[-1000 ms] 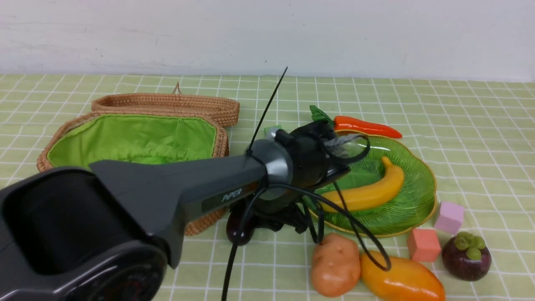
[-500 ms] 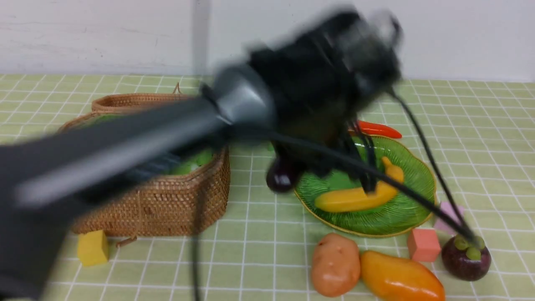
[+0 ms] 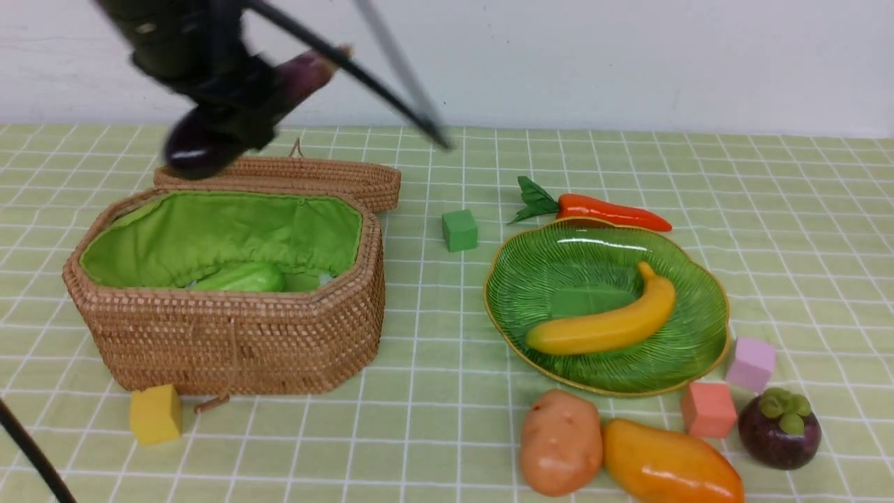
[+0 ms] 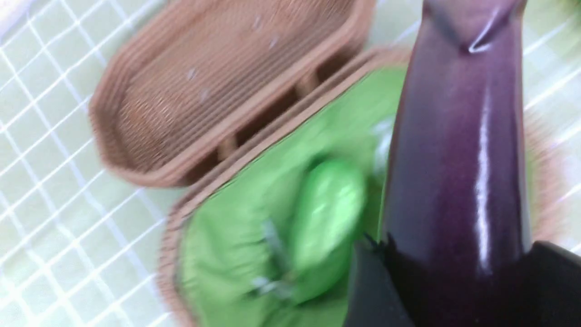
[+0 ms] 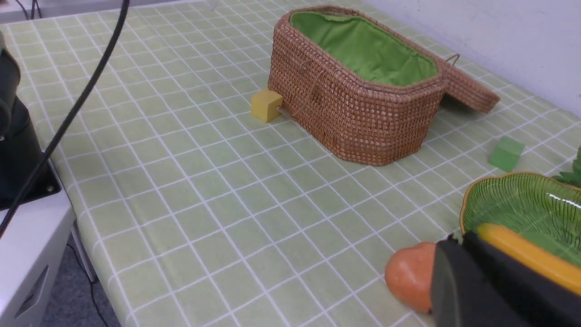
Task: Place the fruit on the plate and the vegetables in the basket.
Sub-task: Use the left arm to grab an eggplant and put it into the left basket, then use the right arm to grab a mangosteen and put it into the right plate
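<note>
Eggplant (image 3: 190, 151) is pinched in the left pincer (image 3: 241, 115), high over the basket (image 3: 237, 342); released early, the lid (image 3: 279, 175) could be struck.

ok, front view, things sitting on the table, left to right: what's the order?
In order: yellow cube → green cube → potato → mango → mangosteen. Left out because they overlap these: basket, plate, banana, carrot, salmon cube, pink cube.
</note>
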